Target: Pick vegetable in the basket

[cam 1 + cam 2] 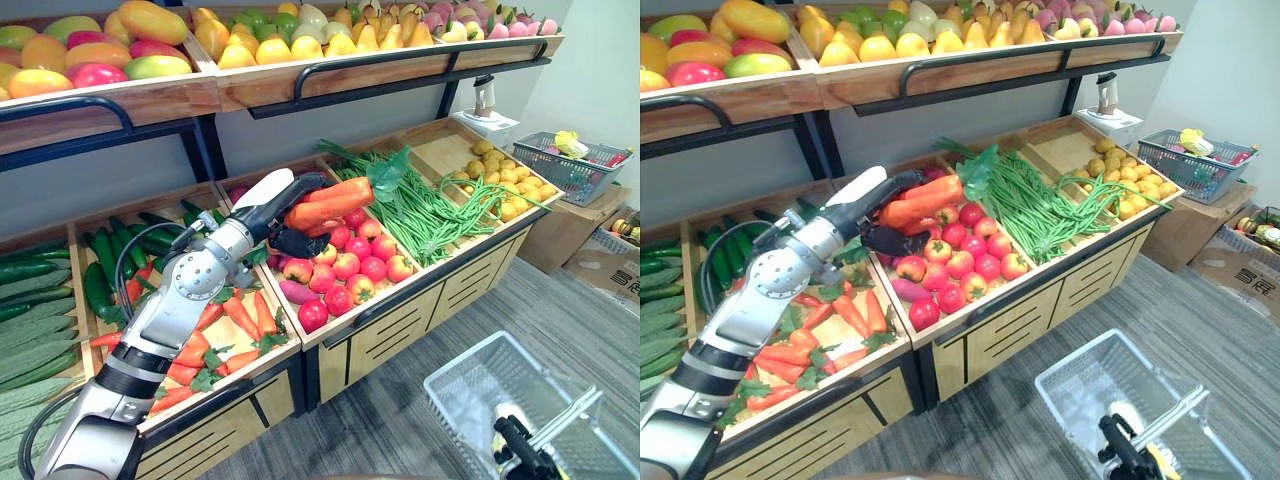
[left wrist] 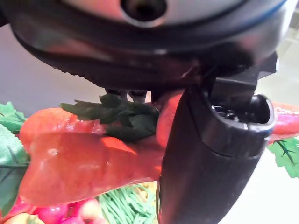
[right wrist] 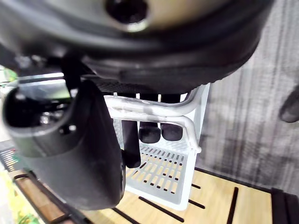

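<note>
Gripping a bunch of long orange carrots (image 1: 330, 203), seemingly two pressed together, the left hand (image 1: 278, 215) hangs above the wooden bin of round red tomatoes (image 1: 345, 265) on the produce stand. Its fingers (image 2: 210, 154) are curled round the carrots; the left wrist view shows orange flesh and a tuft of green leaf packed tight against the palm.

The carrots' long axis runs out from the palm toward the robot's right and slightly away, over the tomatoes and toward the heap of thin green beans (image 1: 425, 215). They are lifted clear of the produce beneath.

The pale slotted plastic basket (image 1: 470, 400) lies well apart from the carrots, down low, nearer the robot and to its right, over the grey plank floor (image 1: 400, 350). The right hand (image 1: 525, 455) carries it, fingers (image 3: 152, 133) hooked round the white bar handle (image 3: 159, 109).

That is the relation that counts: the load is in the left hand and the open mouth of the basket is below and to the right. The left arm probably has to swing across and down, and the carrots may need turning to fit inside the rim.
</note>
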Robot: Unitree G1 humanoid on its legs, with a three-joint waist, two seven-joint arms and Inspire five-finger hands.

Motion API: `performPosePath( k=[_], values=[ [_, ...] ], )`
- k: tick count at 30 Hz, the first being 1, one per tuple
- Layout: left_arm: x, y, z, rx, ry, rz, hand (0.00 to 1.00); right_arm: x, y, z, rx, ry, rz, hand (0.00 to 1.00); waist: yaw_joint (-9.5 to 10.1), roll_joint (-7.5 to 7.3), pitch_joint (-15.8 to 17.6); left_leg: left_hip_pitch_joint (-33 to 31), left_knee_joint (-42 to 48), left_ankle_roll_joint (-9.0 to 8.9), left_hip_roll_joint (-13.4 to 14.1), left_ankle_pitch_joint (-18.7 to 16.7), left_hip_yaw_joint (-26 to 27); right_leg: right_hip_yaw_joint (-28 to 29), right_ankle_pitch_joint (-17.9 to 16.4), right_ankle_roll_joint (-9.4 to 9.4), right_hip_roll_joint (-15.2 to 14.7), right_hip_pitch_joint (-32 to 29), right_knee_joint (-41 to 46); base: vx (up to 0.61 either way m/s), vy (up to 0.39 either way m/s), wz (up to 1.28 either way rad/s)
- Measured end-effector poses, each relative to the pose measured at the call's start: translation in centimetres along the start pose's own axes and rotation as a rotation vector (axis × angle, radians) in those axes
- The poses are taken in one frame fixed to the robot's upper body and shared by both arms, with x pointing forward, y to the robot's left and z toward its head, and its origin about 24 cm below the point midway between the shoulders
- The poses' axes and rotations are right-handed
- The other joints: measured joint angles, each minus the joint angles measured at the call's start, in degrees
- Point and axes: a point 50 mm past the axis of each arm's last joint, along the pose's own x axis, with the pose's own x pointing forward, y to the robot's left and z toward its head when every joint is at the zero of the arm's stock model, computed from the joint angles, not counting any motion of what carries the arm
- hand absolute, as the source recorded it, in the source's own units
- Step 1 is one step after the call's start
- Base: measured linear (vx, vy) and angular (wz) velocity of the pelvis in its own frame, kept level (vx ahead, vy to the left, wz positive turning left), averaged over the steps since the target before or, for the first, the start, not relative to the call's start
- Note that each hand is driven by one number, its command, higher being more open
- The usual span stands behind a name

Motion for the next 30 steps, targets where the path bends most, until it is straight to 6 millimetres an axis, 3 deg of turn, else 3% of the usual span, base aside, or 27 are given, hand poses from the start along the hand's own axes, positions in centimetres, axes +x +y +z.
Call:
performPosePath(
  k=[3, 7, 9, 10, 11, 12, 14, 16, 17, 19, 22, 26, 30],
  values=[
    [0.8, -0.3, 2.0, -0.015, -0.091, -0.016, 0.0, 0.0, 0.7, 2.1, -0.023, -0.088, 0.036, 0.0, -0.15, 0.04, 0.0, 0.0, 0.8, 0.21, 0.0, -0.5, 0.9, 0.9, -0.2, 0.31, 0.0, -0.6, 1.1, 0.0, -0.004, -0.1],
    [1.8, -0.8, 5.7, -0.039, -0.254, -0.001, 0.0, 0.0, 2.7, 5.2, -0.057, -0.209, 0.131, 0.0, -1.76, 0.23, -0.1, 0.0, 3.8, 0.86, -0.2, -1.8, 1.1, 4.0, -1.4, 0.77, 0.4, -2.8, 4.4, -0.01, -0.009, -0.38],
    [1.7, -0.9, 6.8, -0.056, -0.299, 0.025, 0.0, 0.1, 3.8, 6.7, -0.079, -0.263, 0.19, 0.0, -1.61, 0.13, -0.1, -0.3, 7.8, 3.38, -0.1, -3.2, -2.6, 7.9, -1.4, 0.75, 1.0, -3.7, 5.4, 0.01, -0.042, -0.97],
    [1.7, -0.9, 7.0, -0.052, -0.304, 0.03, 0.0, 0.3, 4.7, 8.0, -0.113, -0.29, 0.239, 0.0, -1.52, -0.01, 0.1, -0.6, 10.6, 6.34, -0.2, -5.0, -8.0, 11.4, -1.1, 0.57, 1.5, -3.7, 5.6, -0.03, 0.015, -1.41],
    [1.6, -1.0, 6.9, -0.049, -0.29, 0.029, 0.0, 0.4, 5.5, 9.4, -0.165, -0.315, 0.289, 0.0, -1.01, 0.68, -0.2, -0.5, 11.3, 6.17, -1.1, -8.0, -14.6, 14.4, -0.8, 0.73, 2.2, -3.9, 5.7, -0.05, 0.046, -1.5],
    [1.5, -1.0, 6.8, -0.041, -0.281, 0.029, 0.0, 0.4, 5.8, 10.1, -0.189, -0.331, 0.312, 0.0, -0.71, 1.14, -0.4, -0.5, 10.7, 5.97, -2.0, -8.7, -17.2, 16.1, -0.6, 0.9, 2.7, -4.2, 5.9, -0.08, 0.065, -1.39],
    [1.2, -1.4, 6.7, -0.028, -0.266, 0.026, 0.0, -0.2, 6.8, 12.4, -0.25, -0.392, 0.37, 0.0, -0.8, 2.28, -0.3, 0.4, 8.3, 5.49, -3.3, -9.3, -17.5, 19.0, 0.0, 1.77, 4.4, -6.1, 7.1, -0.08, 0.056, -1.01],
    [1.0, -1.5, 6.5, -0.03, -0.255, 0.021, 0.0, -0.8, 7.7, 13.4, -0.265, -0.428, 0.405, 0.0, -1.26, 1.37, 0.3, 0.5, 7.4, 5.08, -4.4, -9.6, -16.0, 20.7, 1.3, 2.74, 4.3, -7.5, 6.6, -0.1, 0.06, -0.55],
    [0.9, -1.6, 6.3, -0.029, -0.243, 0.016, 0.0, -1.2, 8.2, 13.8, -0.273, -0.443, 0.431, 0.0, -1.25, 0.12, 1.2, 0.5, 7.3, 5.03, -5.2, -9.6, -15.6, 20.9, 1.9, 2.94, 3.5, -7.5, 5.0, -0.15, 0.064, -0.44],
    [0.8, -1.7, 6.0, -0.03, -0.228, 0.01, 0.0, -1.5, 8.7, 14.1, -0.284, -0.453, 0.458, 0.0, -1.01, -0.88, 1.9, 0.6, 6.8, 4.95, -6.0, -9.7, -14.5, 18.1, 2.9, 2.5, 1.6, -7.7, 2.9, -0.13, 0.062, -0.4],
    [0.6, -1.9, 5.7, -0.033, -0.215, 0.008, 0.0, -1.8, 8.6, 14.0, -0.302, -0.447, 0.471, 0.0, -0.37, -0.66, 2.2, 1.5, 6.3, 4.65, -7.2, -10.6, -13.3, 16.2, 5.7, 2.59, 0.0, -7.5, 0.6, -0.06, 0.055, -0.33],
    [-0.4, -2.2, 5.8, -0.014, -0.214, 0.014, 0.0, -1.6, 8.9, 13.3, -0.34, -0.401, 0.477, 0.0, 1.28, -0.05, 3.3, 2.5, 6.3, 5.35, -7.9, -11.0, -10.2, 2.1, 5.0, 0.92, -4.2, -9.1, 2.3, -0.05, 0.062, -0.39],
    [-1.5, -1.1, 6.1, 0.007, -0.232, 0.082, 0.0, -1.5, 9.3, 12.3, -0.354, -0.351, 0.5, 0.0, 3.09, -0.28, 3.5, 2.1, 6.3, 5.73, -7.8, -11.2, -10.3, 1.4, 5.6, 0.33, -3.9, -9.3, 0.6, -0.01, 0.029, -0.16]
  ],
)
